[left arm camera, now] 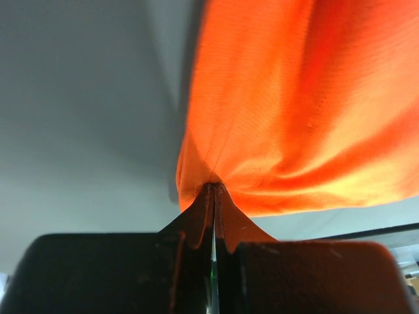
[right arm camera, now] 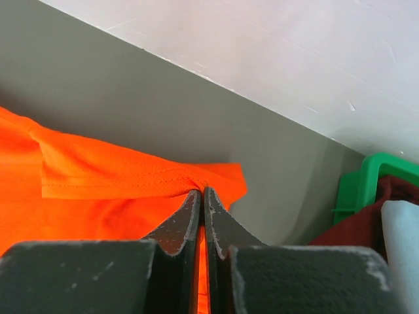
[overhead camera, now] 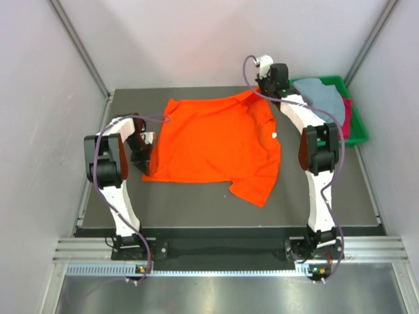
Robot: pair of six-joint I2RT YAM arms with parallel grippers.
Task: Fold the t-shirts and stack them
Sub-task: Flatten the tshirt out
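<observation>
A bright orange t-shirt (overhead camera: 216, 140) lies spread across the middle of the dark table. My left gripper (overhead camera: 149, 159) is shut on its near left corner, and the left wrist view shows the orange cloth (left arm camera: 288, 111) pinched at the fingertips (left arm camera: 213, 190). My right gripper (overhead camera: 262, 90) is shut on the shirt's far right corner, where the orange hem (right arm camera: 131, 180) bunches at the fingertips (right arm camera: 201, 191). More t-shirts sit in the green tray: a pale grey-blue one (overhead camera: 322, 98) on top of a dark red one (overhead camera: 346, 116).
The green plastic tray (overhead camera: 357, 134) stands at the table's far right corner, also seen as a green rim (right arm camera: 366, 176) in the right wrist view. White walls close in the table on the left, back and right.
</observation>
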